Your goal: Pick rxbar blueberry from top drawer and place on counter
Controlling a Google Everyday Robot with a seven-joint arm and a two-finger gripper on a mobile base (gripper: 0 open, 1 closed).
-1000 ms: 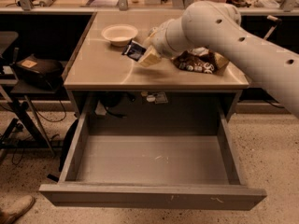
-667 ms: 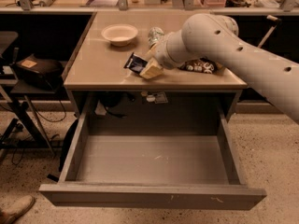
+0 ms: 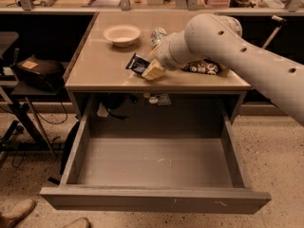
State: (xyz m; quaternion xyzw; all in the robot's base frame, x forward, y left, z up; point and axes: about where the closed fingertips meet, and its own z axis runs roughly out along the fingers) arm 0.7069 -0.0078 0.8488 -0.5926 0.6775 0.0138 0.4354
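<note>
The rxbar blueberry (image 3: 137, 63), a small dark wrapper with pale print, is at the tip of my gripper (image 3: 148, 69), just above or touching the counter (image 3: 102, 68) near its middle front. The gripper's pale fingers are opening at the bar's right end. My arm (image 3: 228, 46) reaches in from the right over the counter. The top drawer (image 3: 156, 163) stands pulled fully open below the counter, its grey floor bare.
A pale bowl (image 3: 122, 34) sits at the counter's back left. A drink can (image 3: 158, 34) stands behind the gripper. A chip bag (image 3: 205, 67) lies under my arm on the right. A ledge with metal posts (image 3: 123, 4) runs behind. A dark bag (image 3: 35, 70) sits left.
The gripper with the bar has moved down, bringing the bar lower over the counter surface.
</note>
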